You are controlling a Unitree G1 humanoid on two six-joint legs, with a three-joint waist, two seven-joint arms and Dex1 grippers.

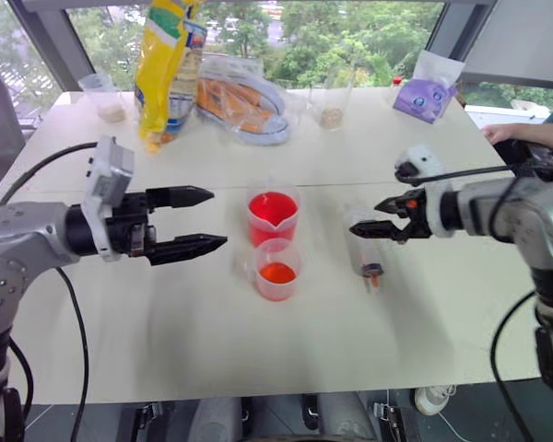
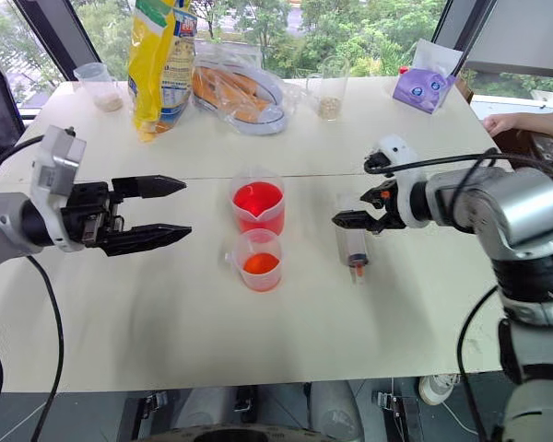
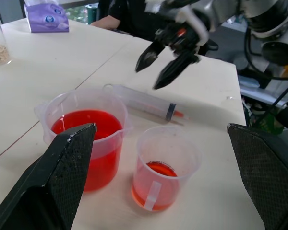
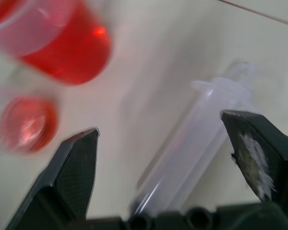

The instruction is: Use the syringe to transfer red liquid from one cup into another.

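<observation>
From the head views, the syringe lies flat on the white tabletop, right of the taller cup, with the shorter cup just in front of that cup; both hold red liquid. The left tool hangs left of the taller cup, fingers apart. In the left wrist view, the right tool hovers above the syringe, fingers apart. In the right wrist view, the syringe lies between its spread fingers, untouched.

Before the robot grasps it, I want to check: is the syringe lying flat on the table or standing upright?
Lying flat. The syringe rests on its side on the table.
</observation>
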